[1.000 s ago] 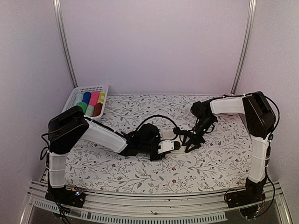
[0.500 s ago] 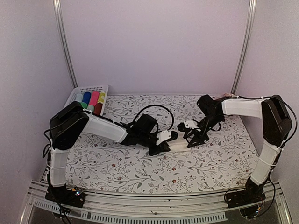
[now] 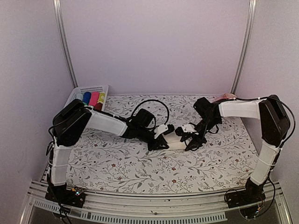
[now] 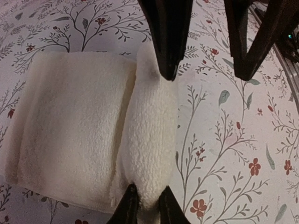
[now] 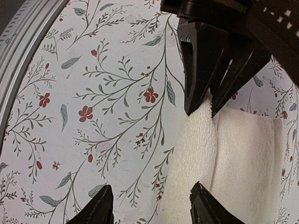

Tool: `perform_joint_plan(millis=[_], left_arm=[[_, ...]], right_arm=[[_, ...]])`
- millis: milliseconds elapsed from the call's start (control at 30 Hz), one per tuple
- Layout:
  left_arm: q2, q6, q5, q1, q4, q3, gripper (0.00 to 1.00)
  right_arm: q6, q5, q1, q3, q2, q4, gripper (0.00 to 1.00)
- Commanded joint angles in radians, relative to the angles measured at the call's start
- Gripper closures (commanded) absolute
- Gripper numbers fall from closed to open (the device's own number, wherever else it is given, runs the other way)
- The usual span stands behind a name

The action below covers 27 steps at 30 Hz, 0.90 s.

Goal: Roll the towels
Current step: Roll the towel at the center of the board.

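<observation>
Surface (image 3: pixel 117 163) with a floral print, seen from above, carrying both arms, which meet over its middle. At its far left corner stands a white slotted plastic basket (image 3: pixel 91 89) holding coloured cloth rolls (image 3: pixel 95 98).

Between the two wrists lies the cream-white terry towel (image 4: pixel 74 126), flat on the surface at mid-table, with one long edge turned up into a first, loose lap.

The left gripper (image 4: pixel 145 207) is closed on one end of that raised lap, pinching it between its fingertips. The right gripper (image 5: pixel 149 207) stands open at the opposite end. One finger is over the lap and the other over the bare print beside it; it holds nothing.

Risks, as judged from this arrangement:
- With only one end pinned, the lap may twist or spring flat if the left arm turns before the right closes.
- If the right closes with one finger off the cloth, it may push the end aside, giving a cone rather than a cylinder.
- The opposed fingertips are close and could collide.

The towel appears thick and soft, with a short looped pile and rounded edges. A shallow crease runs where the lap meets the flat part, and no dark mark shows.
</observation>
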Motion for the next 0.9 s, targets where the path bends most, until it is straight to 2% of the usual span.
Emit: perform_joint_plan(millis=[0,400,533,667,767,867], left_arm=[[0.04,-0.017,0.016,0.01,-0.066,0.02,0.86],[0.045,-0.017,0.032,0.016,-0.075,0.025,0.81],[0.033,-0.025,0.037,0.021,-0.07,0.021,0.61],[-0.019,-0.048,0.02,0.031,-0.013,-0.019,0.35],[-0.077,-0.069,-0.002,0.036,0.054,-0.074,0.25],[-0.13,-0.079,-0.022,0.036,0.124,-0.13,0.2]], right_arm=[[0.02,0.04,0.022,-0.013,0.037,0.039,0.45],[0.099,0.161,0.022,-0.013,0.095,0.123,0.49],[0.106,0.189,0.023,-0.013,0.111,0.125,0.52],[0.111,0.21,0.023,-0.013,0.123,0.128,0.57],[0.121,0.22,0.023,-0.013,0.13,0.133,0.61],[0.136,0.236,0.022,-0.007,0.139,0.14,0.65]])
